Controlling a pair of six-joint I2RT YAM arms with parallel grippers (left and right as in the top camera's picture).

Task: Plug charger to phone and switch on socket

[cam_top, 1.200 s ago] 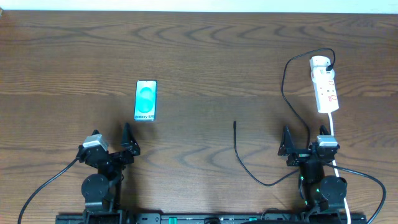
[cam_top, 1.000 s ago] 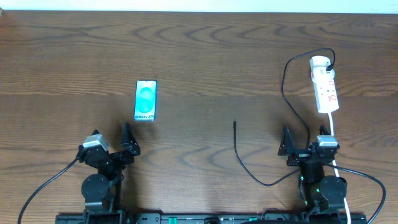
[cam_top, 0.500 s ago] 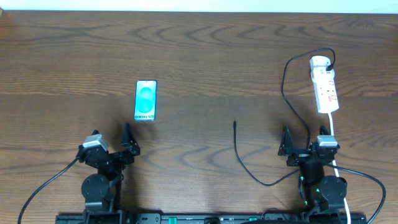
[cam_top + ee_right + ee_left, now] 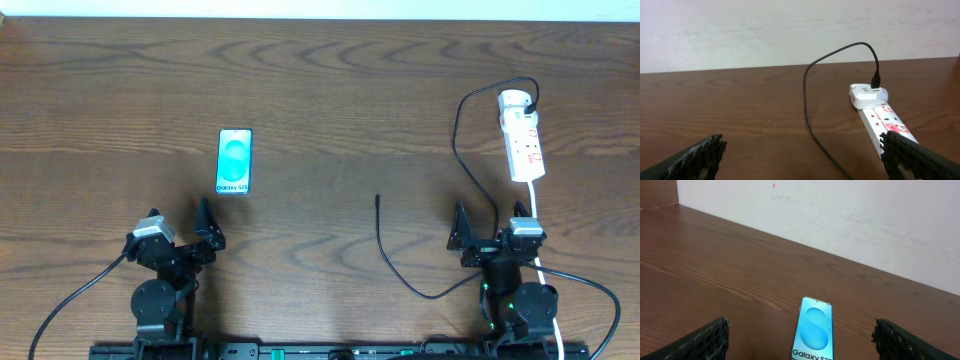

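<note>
Black and thin, running as the charger (image 4: 378,228) in a loose curve over the brown wooden bench (image 4: 330,90). Ends free in a small plug tip (image 4: 377,199) near mid-bench, touching nothing. Well apart from the phone (image 4: 234,161), flat and face-up to the left, cyan screen lit, nothing seated in its edge. Far end already pushed into the white adapter at the rounded end of the socket (image 4: 523,140), lying at the right toward the far side. Cannot tell the position of the switch from these views.

Left tool (image 4: 190,222) released, jaws spread wide, empty, parked at the near edge and facing the phone. Right tool (image 4: 478,225) likewise released and empty, parked near the cable's slack, facing the socket.

Judged at the very start: nothing of the task done. Left to do: take up the plug tip, carry it across to the phone, seat it in the port, then press the socket's switch.
</note>
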